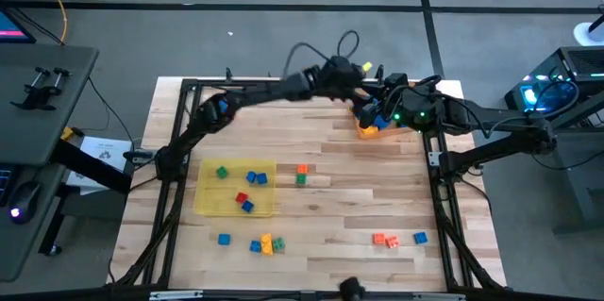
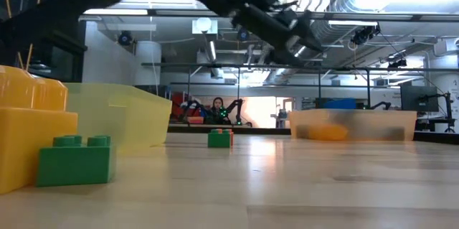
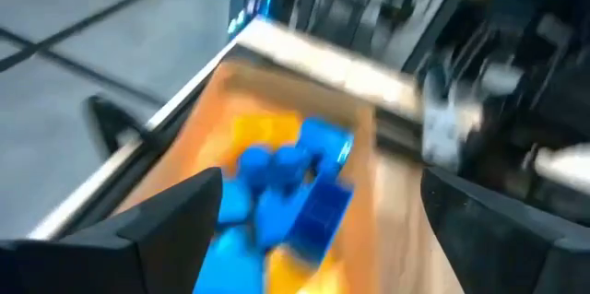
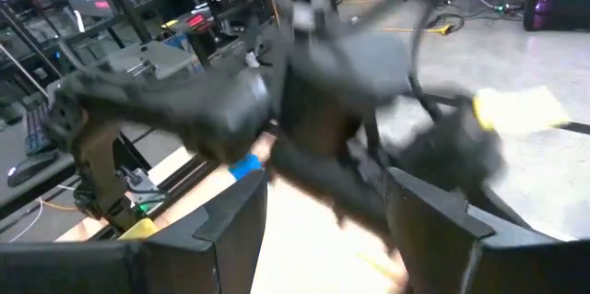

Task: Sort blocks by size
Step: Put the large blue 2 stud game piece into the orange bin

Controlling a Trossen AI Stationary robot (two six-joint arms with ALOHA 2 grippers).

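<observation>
Overhead, the left end effector [image 3: 313, 229], fingers spread wide, hangs above glossy studded blue blocks [image 3: 286, 206] in the translucent orange tray [image 1: 377, 132], at two o'clock on the wooden surface [image 1: 349, 209]; the right end effector [image 4: 327, 211] crowds alongside, fingers parted.

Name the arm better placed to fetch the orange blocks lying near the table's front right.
Right, probably. Both grippers crowd the orange tray at the back right, but the orange blocks lie on the right arm's side; the left gripper reaches across.

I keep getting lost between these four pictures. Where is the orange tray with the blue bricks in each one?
High view: orange tray at the table's far right, under both grippers.
Low view: the pale bin at right.
Left wrist view: centre, holding blue bricks.
Right wrist view: not visible.
Shared landmark: the left arm reaching over it.
</observation>
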